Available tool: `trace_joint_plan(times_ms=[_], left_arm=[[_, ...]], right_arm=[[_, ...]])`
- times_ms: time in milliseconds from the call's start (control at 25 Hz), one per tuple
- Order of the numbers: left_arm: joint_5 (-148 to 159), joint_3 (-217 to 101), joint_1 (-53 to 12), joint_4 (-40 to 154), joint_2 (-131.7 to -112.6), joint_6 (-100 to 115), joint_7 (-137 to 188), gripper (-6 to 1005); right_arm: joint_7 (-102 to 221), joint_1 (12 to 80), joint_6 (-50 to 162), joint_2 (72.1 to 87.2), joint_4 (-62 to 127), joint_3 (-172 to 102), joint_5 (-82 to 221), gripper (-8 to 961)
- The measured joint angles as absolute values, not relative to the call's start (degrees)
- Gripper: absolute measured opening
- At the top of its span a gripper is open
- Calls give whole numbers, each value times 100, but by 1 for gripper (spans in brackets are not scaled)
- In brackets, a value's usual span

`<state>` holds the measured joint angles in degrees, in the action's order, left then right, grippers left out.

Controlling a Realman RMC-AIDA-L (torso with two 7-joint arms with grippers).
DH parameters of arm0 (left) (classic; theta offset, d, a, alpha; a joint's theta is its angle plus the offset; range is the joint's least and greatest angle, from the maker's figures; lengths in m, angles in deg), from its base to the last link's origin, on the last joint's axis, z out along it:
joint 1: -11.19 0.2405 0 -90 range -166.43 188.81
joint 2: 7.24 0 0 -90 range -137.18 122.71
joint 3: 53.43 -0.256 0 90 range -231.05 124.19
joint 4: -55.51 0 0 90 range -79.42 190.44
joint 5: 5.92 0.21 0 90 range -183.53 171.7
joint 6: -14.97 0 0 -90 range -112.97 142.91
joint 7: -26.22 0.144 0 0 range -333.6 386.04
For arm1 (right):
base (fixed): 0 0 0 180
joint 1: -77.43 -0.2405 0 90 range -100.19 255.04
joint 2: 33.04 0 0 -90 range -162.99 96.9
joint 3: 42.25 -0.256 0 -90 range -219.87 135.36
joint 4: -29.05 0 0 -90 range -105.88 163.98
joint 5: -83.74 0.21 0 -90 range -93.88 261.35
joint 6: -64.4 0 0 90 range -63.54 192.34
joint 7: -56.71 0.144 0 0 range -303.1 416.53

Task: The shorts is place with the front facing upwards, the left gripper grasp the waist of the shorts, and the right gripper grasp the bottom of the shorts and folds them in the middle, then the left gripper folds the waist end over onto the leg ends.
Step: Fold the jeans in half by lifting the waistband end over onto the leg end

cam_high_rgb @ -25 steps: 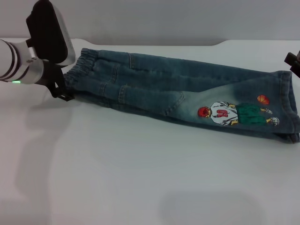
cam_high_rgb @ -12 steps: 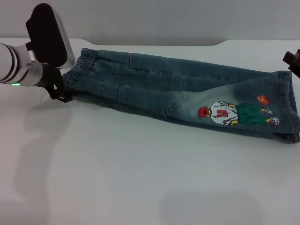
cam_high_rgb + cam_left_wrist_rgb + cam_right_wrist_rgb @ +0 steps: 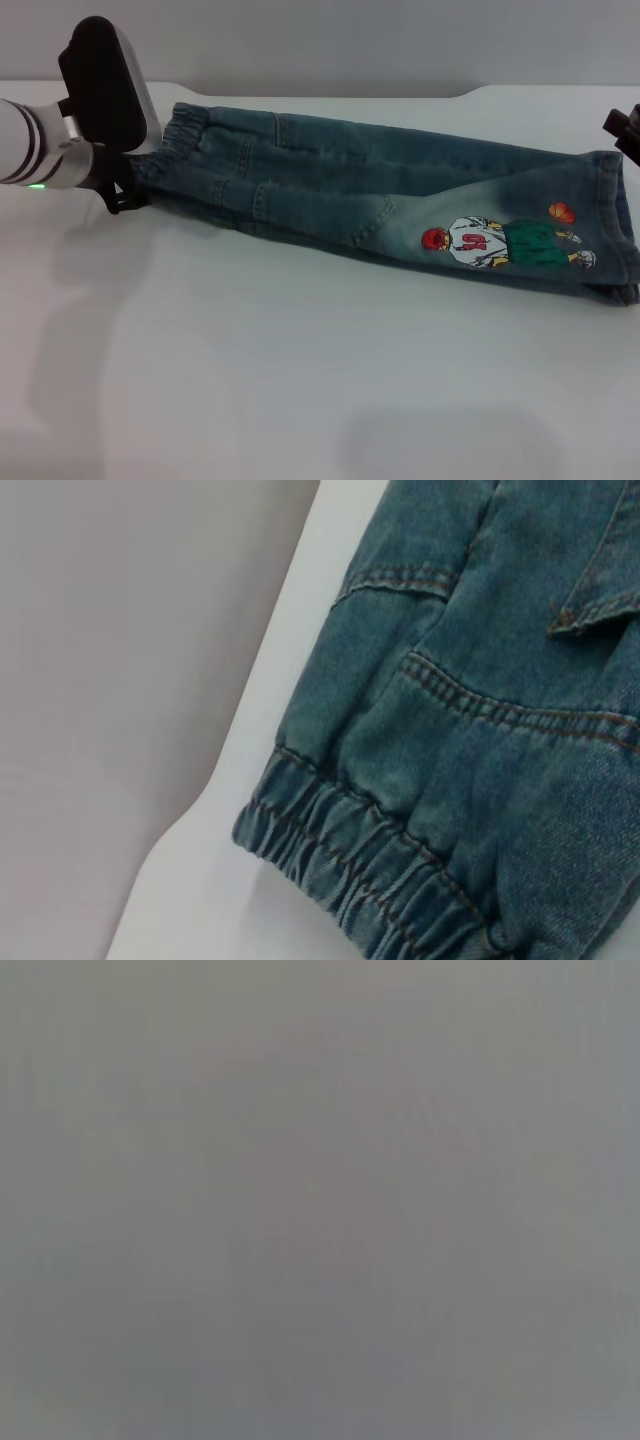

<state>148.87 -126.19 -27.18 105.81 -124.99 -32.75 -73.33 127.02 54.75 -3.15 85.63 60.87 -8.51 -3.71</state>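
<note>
The blue-green denim shorts [image 3: 380, 195] lie across the white table [image 3: 300, 380], folded lengthwise, with the cartoon print [image 3: 500, 243] facing up. The waist end [image 3: 185, 135] with its gathered elastic points left. The leg ends [image 3: 615, 220] point right. My left gripper [image 3: 122, 195] is at the near corner of the waistband, its black fingers low against the table. In the left wrist view the elastic waistband [image 3: 360, 850] and pocket seams fill the right part of the picture. My right gripper [image 3: 625, 130] shows as a small black piece just beyond the leg ends, apart from the denim. The right wrist view is plain grey.
The table's far edge runs behind the shorts against a grey wall [image 3: 350, 40]. White tabletop [image 3: 300, 400] stretches in front of the shorts towards me.
My left arm has shifted slightly left and lower at the waistband corner. The shorts and the right gripper have hardly moved.
</note>
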Motion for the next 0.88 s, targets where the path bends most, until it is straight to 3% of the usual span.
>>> trace_joint_plan(times_ms=[160, 480, 720, 880], left_arm=[[14887, -12642, -2716, 10560, -12500, -3271, -7331, 626], [14895, -12772, -2572, 10610, -12502, -2891, -7327, 213], [14884, -12780, -2521, 10634, -12509, -2608, -7337, 105], [14887, -12781, -2517, 10634, -12512, -2563, -7356, 106]], right_arm=[[12703, 5488, -324, 8566, 6084, -851, -371, 382], [12699, 5496, -326, 8570, 6035, -851, -371, 382], [12671, 5490, -300, 8570, 6020, -851, -371, 381], [12660, 5502, -289, 8570, 6015, -851, -371, 381]])
